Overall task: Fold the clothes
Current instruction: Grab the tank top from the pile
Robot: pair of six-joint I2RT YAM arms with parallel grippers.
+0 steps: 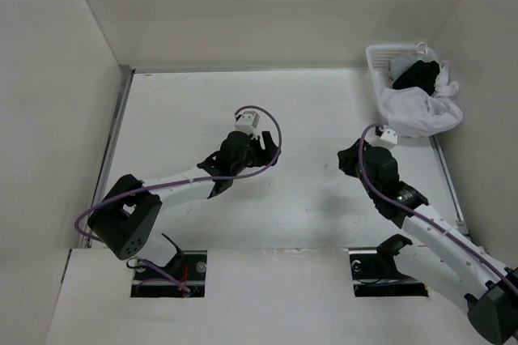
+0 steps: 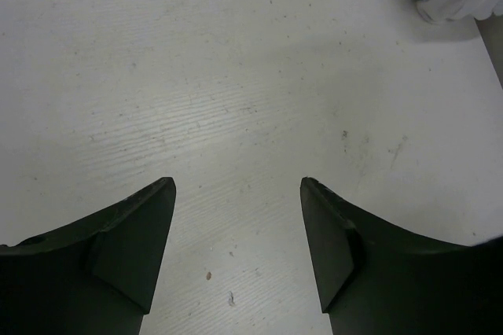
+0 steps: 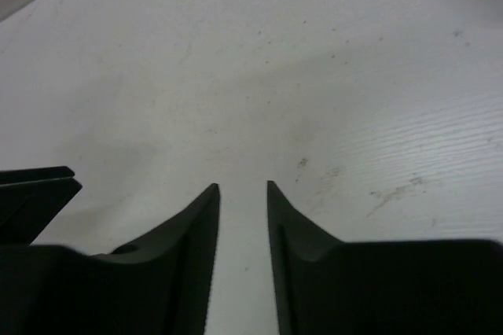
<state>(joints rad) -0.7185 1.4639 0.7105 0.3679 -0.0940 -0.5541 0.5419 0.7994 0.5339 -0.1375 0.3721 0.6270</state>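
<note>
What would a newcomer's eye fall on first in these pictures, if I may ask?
The white garment spilling over the white basket at the table's far right corner stands out, with a black garment bunched inside. Both arms hover over the white table. The left fingers are spread wide and the right fingers stand close together, neither holding anything.

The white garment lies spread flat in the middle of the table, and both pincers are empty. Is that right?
The placement is wrong. The white garment is bunched in the white basket at the far right corner of the table, spilling over the basket's rim, as the top external view shows. The left pincer and right pincer are indeed empty.
</note>
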